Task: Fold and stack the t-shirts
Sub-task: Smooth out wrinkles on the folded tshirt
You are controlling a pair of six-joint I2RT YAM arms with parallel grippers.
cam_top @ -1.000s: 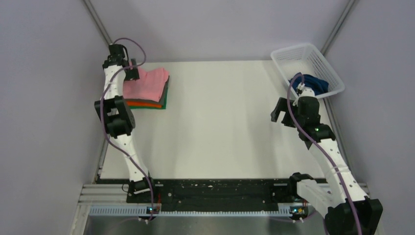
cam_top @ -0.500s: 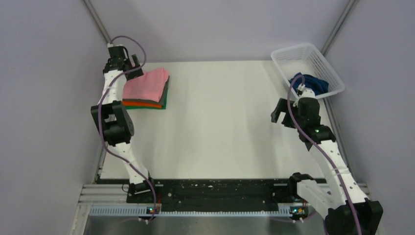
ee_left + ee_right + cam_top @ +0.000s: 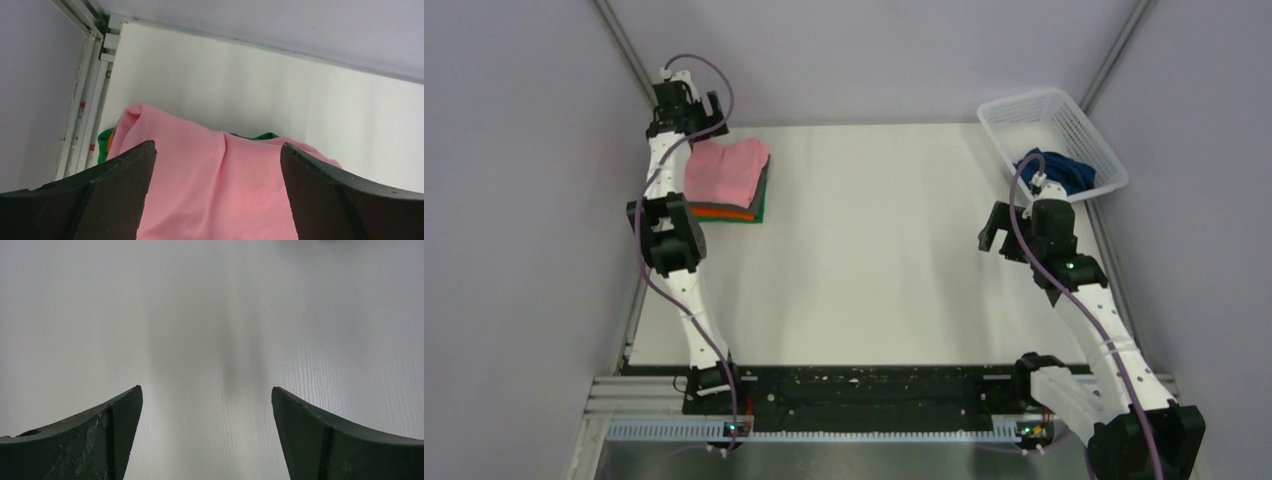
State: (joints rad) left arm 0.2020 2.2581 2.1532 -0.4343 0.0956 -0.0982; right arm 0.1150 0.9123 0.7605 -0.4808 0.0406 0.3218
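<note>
Your left hand is hanging over the far-left corner of the worktop with its fingers spread wide and gripping nothing. The pink t-shirt is lying folded directly beneath it, topping a pile near the left edge. An orange t-shirt and a green t-shirt are peeking out from under the pink one. Your right hand is also standing spread and empty, facing bare worktop on the right side, just in front of the white basket. A navy t-shirt is sitting crumpled inside that basket, at the far-right corner.
</note>
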